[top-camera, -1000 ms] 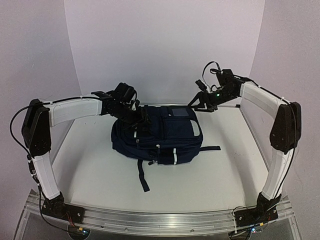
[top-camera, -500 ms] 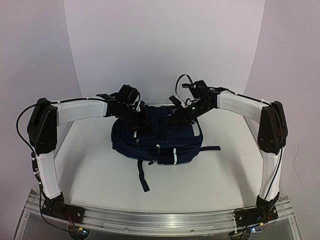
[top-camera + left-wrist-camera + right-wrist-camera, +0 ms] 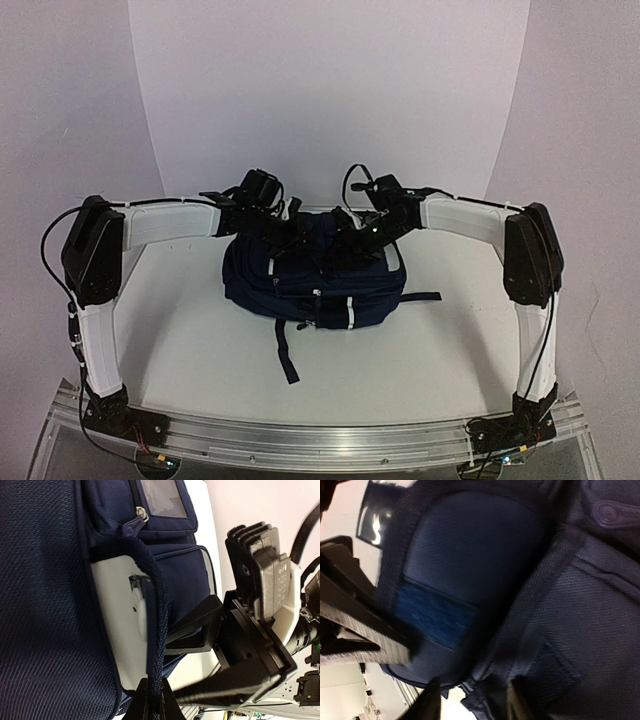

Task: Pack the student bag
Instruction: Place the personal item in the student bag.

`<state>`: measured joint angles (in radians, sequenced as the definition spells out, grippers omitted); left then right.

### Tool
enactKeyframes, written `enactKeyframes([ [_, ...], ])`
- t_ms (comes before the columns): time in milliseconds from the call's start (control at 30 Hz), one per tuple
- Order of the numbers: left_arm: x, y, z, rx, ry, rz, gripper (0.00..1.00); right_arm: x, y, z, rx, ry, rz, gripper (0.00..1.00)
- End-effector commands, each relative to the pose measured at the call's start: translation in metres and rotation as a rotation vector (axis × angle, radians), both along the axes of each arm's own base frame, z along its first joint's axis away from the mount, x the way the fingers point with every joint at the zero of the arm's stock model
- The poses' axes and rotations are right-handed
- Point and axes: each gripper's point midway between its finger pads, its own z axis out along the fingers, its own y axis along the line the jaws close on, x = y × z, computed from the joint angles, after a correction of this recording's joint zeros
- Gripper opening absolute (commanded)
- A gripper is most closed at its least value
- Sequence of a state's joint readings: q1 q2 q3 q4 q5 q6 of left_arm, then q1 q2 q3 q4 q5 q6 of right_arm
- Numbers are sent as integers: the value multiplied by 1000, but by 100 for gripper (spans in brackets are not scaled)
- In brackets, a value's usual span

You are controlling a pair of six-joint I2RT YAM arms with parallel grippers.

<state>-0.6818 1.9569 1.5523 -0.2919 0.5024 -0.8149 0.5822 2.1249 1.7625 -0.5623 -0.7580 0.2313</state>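
While both arms lean in over the far half of the table (image 3: 180, 340), the student bag (image 3: 315, 285) lies flat around the middle of it. It's navy, with one black strap (image 3: 286, 355) trailing toward the near edge and another sticking out to the right. A thin pale stripe (image 3: 350, 310) runs down its near side.

The left tool (image 3: 152, 700) is pressed together on a strip of navy webbing (image 3: 159, 630) at the bag's far end. From the left wrist view, the strip comes straight up out of the closed fingers and stands a bit off the bag body, with something pale showing in the gap, though I can't tell what. A zip pull (image 3: 142, 516) sits just past it, next to a greyish pocket window (image 3: 162, 497).

The right tool (image 3: 472, 702) is spread, with a bunched fold of bag fabric sitting between its fingers. There's daylight next to one finger, so it isn't pinching anything. That view is pretty blurry, though.

Both tools are close together at the bag's far end, left one on the left.
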Motion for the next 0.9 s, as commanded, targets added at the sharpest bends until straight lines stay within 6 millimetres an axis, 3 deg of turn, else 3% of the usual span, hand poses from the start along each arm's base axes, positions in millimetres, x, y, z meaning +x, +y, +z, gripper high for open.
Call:
enactKeyframes([
  [0, 4, -22, 46, -121, -102, -77, 4, 25, -24, 54, 88, -76, -45, 56],
  [133, 3, -23, 45, -113, -108, -88, 5, 32, -50, 118, 212, -141, -49, 66],
  [233, 1, -25, 44, -103, -112, -104, 5, 31, -75, 144, 273, -151, -61, 74],
  [300, 2, -28, 45, -100, -116, -114, 5, 35, -95, 136, 259, -132, -101, 76],
  [467, 6, -39, 45, -87, -126, -138, 6, 43, -150, 77, 96, -86, -212, 78],
  [567, 11, -47, 41, -66, -122, -149, 6, 40, -169, 55, 52, -52, -241, 78],
  [733, 8, -68, 9, -25, -63, -213, 6, 44, -194, 22, 1, 24, -309, 81],
  [767, 6, -71, 1, -19, -44, -224, 9, 43, -196, 12, -9, 57, -318, 83],
  [867, 3, -73, -15, 5, -9, -239, 34, 32, -193, -10, 10, 156, -304, 84],
])
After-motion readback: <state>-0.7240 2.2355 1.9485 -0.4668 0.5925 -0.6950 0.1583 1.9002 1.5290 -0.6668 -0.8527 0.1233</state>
